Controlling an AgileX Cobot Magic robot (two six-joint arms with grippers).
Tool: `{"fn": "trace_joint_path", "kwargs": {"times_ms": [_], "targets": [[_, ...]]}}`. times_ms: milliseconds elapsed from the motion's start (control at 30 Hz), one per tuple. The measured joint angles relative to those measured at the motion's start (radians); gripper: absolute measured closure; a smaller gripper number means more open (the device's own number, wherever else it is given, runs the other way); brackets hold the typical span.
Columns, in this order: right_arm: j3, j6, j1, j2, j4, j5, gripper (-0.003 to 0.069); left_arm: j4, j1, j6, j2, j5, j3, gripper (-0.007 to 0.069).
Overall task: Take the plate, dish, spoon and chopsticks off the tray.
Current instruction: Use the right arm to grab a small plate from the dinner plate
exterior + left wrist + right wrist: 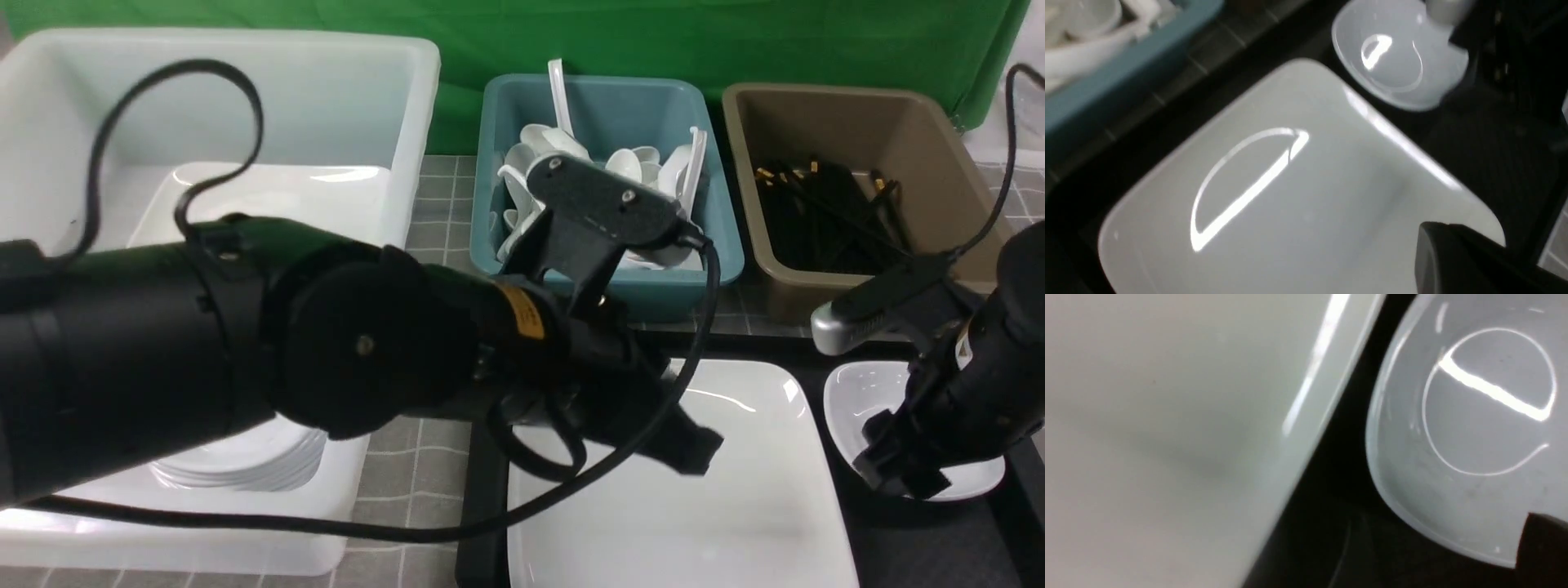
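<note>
Plate (pixel 735 506) and dish (pixel 857 392) not yet off tray (pixel 922 547), no spoon or chopsticks visible there; left pincer (pixel 698 449) shut, empty; right pincer (pixel 890 478) can't tell.

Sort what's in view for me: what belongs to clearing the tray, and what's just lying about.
Belongs to the job:
- plate and small dish, both on the tray
- teal bin of spoons, brown bin of chopsticks, white tub: likely drop-offs

Just lying about:
- green backdrop
- tiled tabletop
</note>
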Motion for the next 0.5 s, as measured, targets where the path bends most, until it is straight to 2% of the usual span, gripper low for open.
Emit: {"fn": "trace_joint_path", "kwargs": {"times_ms": [133, 367, 433, 500], "targets": [[0.014, 0.000, 0.000, 0.037, 0.001, -0.048, 0.0139, 0.006, 0.000, 0.049, 0.009, -0.092, 0.000, 0.0623], [0.019, -0.001, 0.000, 0.117, 0.001, -0.096, 0.0151, 0.015, 0.000, 0.053, 0.009, -0.090, 0.000, 0.0623], [0.019, -0.001, 0.000, 0.126, 0.001, -0.100, 0.0182, 0.017, 0.000, 0.056, 0.009, -0.079, 0.000, 0.0623], [0.019, -0.001, 0.000, 0.130, 0.001, -0.108, 0.0293, 0.019, 0.000, 0.057, 0.009, -0.057, 0.000, 0.0623]]}}
